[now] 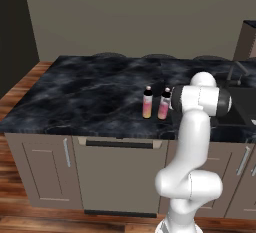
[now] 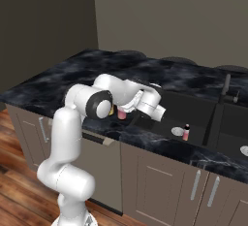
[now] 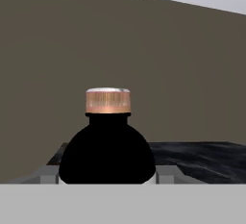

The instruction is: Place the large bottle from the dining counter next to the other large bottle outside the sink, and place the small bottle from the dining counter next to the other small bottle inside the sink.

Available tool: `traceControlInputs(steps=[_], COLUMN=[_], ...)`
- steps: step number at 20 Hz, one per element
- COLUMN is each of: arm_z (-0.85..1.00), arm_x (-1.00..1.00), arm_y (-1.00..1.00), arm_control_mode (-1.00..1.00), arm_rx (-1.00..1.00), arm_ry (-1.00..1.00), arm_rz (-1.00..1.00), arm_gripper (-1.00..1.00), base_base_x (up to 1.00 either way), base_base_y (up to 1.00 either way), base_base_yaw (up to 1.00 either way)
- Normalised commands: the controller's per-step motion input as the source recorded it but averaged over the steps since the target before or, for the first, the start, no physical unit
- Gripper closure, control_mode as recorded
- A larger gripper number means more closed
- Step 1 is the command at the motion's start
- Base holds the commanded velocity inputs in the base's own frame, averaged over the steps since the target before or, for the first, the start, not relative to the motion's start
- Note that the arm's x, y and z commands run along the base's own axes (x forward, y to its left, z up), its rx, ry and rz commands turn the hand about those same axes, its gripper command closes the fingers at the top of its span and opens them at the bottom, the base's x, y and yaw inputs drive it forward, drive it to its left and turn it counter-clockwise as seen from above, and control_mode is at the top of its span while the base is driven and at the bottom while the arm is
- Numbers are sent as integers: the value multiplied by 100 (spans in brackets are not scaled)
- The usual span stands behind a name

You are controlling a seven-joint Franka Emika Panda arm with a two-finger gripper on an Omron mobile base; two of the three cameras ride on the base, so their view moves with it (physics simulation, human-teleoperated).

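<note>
From the left base view, two large bottles stand side by side on the black marble tabletop (image 1: pixel 75 92) just left of the sink (image 1: pixel 240 102): the left large bottle (image 1: pixel 147 103) is clear of the arm, and the right large bottle (image 1: pixel 164 104) sits right against the robot's forearm. From the right base view, the arm reaches low across the tabletop edge, the gripper (image 2: pixel 127 107) sits at a pink-bottomed bottle largely hidden by the wrist, and a small bottle (image 2: pixel 186 132) stands inside the sink basin. In the hand view, a dark-shouldered bottle with a copper cap fills the centre, close between the gripper's sides, so the gripper appears half-closed around this bottle, though contact itself is hidden. The large-bottle placement looks nearly complete; the next move likely calls for releasing, backing straight away without tipping either bottle, then fetching the other small bottle.
</note>
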Motion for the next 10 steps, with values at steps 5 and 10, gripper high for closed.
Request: traceControlInputs(steps=[5,10], arm_z=[-15,-15], arm_x=[14,14], arm_y=[7,5], arm_control_mode=[-100,-100], arm_rx=[-5,-5], arm_ry=[0,0], arm_rz=[-1,-1], arm_gripper=[100,100], base_base_x=[0,0], base_base_y=[0,0], base_base_yaw=[0,0])
